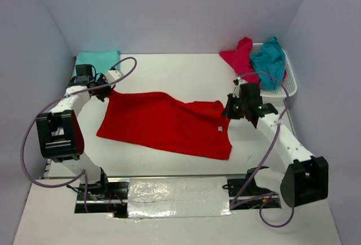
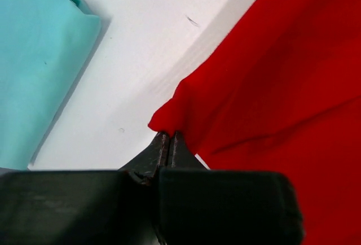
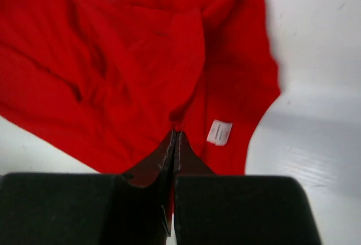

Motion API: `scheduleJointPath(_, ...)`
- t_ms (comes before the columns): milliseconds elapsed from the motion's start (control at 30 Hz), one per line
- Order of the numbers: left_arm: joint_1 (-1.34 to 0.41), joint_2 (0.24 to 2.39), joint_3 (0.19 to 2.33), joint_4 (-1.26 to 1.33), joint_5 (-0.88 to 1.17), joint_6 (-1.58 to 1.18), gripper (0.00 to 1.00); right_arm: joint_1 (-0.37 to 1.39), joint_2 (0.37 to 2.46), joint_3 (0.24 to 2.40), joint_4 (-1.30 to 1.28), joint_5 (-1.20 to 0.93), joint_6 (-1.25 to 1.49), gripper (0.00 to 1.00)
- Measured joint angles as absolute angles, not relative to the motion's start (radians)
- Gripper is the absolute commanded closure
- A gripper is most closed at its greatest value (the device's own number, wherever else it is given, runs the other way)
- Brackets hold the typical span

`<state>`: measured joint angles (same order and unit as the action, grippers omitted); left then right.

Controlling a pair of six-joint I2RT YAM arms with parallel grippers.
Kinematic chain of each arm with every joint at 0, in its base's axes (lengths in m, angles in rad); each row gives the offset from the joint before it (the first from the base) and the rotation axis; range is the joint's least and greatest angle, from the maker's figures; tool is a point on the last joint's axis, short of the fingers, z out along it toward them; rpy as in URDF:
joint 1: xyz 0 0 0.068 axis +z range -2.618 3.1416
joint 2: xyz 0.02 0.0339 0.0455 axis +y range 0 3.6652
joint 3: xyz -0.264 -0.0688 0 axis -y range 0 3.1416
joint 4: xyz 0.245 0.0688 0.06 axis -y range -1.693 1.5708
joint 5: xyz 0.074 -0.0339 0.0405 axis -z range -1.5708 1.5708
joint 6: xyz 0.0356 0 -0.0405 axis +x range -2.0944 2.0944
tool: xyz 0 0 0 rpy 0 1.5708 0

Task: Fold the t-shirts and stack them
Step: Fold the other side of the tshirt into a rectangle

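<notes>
Bright red cloth t-shirt point(image 1: 163, 123), likely light and floppy: left fingers point(image 2: 161, 150) clamp its ten-o'clock corner, right fingers point(image 3: 167, 156) its three-o'clock edge.

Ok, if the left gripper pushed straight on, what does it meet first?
The left gripper pinches the red t-shirt corner; beyond that, probably bare table. The teal t-shirt lies aside.
</notes>
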<state>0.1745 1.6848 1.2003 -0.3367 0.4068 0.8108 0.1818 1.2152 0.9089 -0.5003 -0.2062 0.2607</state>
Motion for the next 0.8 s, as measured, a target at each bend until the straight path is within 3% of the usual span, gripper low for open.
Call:
scheduleJointPath(200, 0.196, 1.653, 1.132, -0.345, 0.406, 0.890, 1.00, 0.190, 1.127, 0.733, -0.535, -0.187, 0.305, 1.00)
scheduleJointPath(600, 0.233, 1.653, 1.118, -0.358, 0.407, 0.932, 0.98, 0.189, 1.069, 0.693, -0.608, -0.083, 0.347, 1.00)
scheduleJointPath(667, 0.233, 1.653, 1.115, -0.370, 0.410, 0.950, 0.81, 0.189, 1.070, 0.690, -0.614, -0.094, 0.347, 0.97)
scheduleJointPath(700, 0.233, 1.653, 1.112, -0.374, 0.410, 0.966, 0.53, 0.189, 1.071, 0.689, -0.616, -0.098, 0.347, 0.76)
scheduleJointPath(767, 0.234, 1.654, 1.104, -0.393, 0.408, 0.982, 0.38, 0.189, 1.090, 0.689, -0.620, -0.112, 0.348, 0.42)
scheduleJointPath(800, 0.234, 1.654, 1.098, -0.400, 0.404, 0.989, 0.24, 0.189, 1.110, 0.689, -0.625, -0.119, 0.344, 0.36)
